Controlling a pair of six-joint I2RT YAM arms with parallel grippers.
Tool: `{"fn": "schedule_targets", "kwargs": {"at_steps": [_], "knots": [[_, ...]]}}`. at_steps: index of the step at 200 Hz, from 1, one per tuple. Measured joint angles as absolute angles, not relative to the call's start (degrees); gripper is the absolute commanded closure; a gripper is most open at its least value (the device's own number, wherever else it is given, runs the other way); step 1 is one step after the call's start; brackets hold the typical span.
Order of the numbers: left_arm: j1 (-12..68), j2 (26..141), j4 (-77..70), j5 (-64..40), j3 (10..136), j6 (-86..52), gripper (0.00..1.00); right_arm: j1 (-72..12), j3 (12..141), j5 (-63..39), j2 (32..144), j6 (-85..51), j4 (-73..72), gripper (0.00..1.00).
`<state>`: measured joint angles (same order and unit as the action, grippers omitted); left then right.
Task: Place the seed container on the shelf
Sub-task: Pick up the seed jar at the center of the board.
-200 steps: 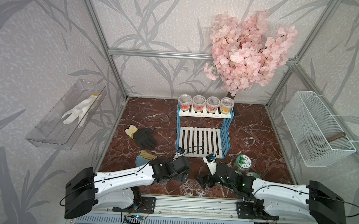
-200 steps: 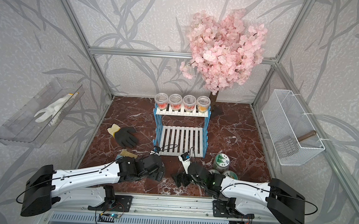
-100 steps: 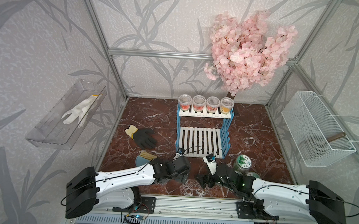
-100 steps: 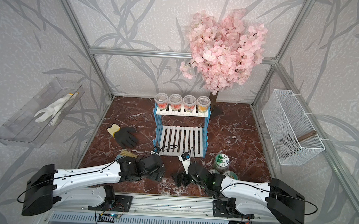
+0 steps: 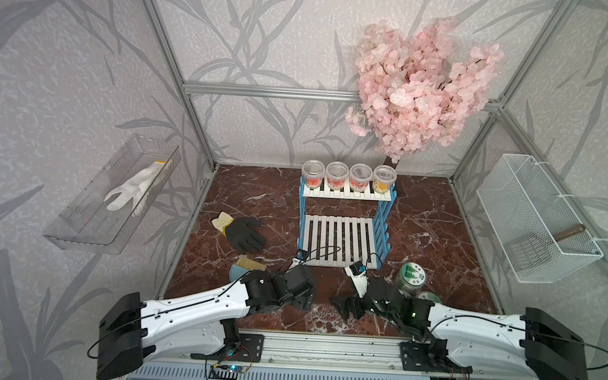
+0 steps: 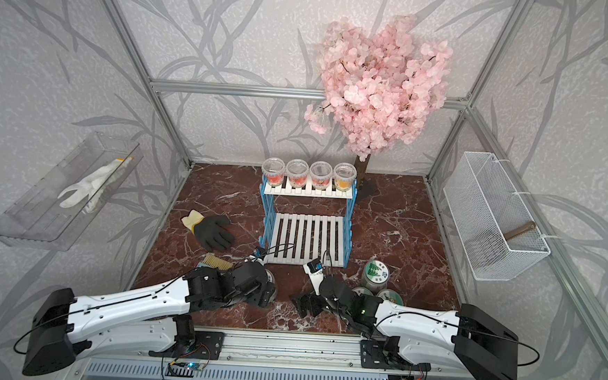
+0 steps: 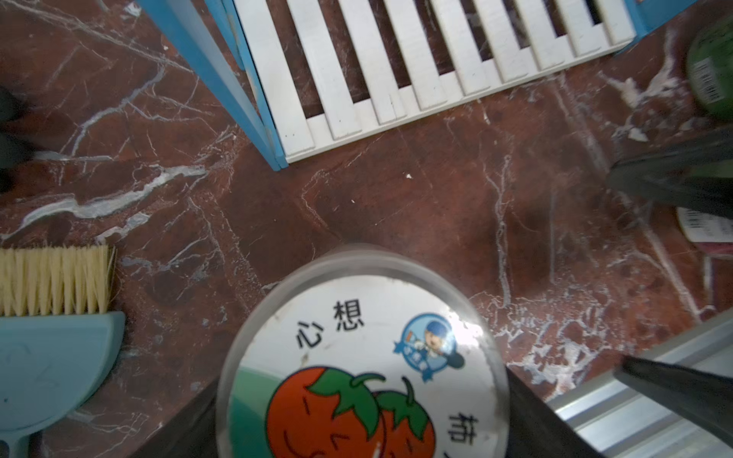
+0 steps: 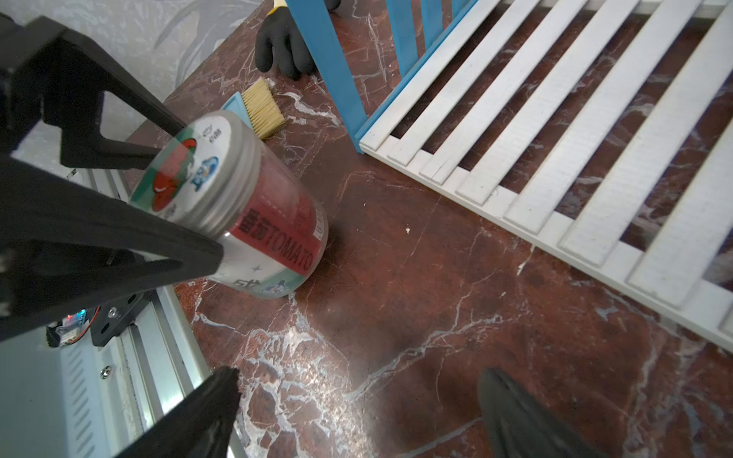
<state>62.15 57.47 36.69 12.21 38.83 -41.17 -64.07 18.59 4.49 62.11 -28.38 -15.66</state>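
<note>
The seed container (image 7: 365, 349) is a clear jar with a tomato picture on its lid and a red TOMATO label (image 8: 273, 238). It stands on the marble floor just in front of the shelf. My left gripper (image 7: 363, 428) is shut on it, one black finger (image 8: 119, 238) on each side of the lid. In both top views the left gripper (image 5: 303, 296) (image 6: 263, 293) covers nearly all of the jar. The shelf (image 5: 343, 233) (image 6: 307, 238) has blue side frames and white slats (image 8: 555, 138). My right gripper (image 8: 357, 396) (image 5: 346, 305) hangs open and empty over bare floor beside the jar.
Several clear cups (image 5: 348, 175) fill the shelf's top tier. Green-lidded jars (image 5: 412, 275) stand by my right arm. A black glove (image 5: 244, 232) and a blue brush (image 7: 51, 277) lie to the left. A pink tree (image 5: 420, 89), a wire basket (image 5: 535, 219) and a clear wall tray (image 5: 114, 193) line the walls.
My left gripper's jaws have closed in from wide open onto the seed container. The left arm has shifted slightly to the left, and the right gripper stays open.
</note>
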Motion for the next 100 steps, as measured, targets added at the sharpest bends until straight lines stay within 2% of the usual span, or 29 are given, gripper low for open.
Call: {"fn": "schedule_targets", "kwargs": {"at_steps": [58, 100], "knots": [[62.15, 46.26, 36.88, 12.4, 38.5, -42.11, 0.16, -64.1, 17.85, 6.61, 54.13, -24.38, -16.43, 0.01], [62.15, 45.47, 38.59, 12.38, 39.75, -41.43, 0.16, -64.1, 16.93, 7.57, 49.04, -19.05, -17.06, 0.01]]}}
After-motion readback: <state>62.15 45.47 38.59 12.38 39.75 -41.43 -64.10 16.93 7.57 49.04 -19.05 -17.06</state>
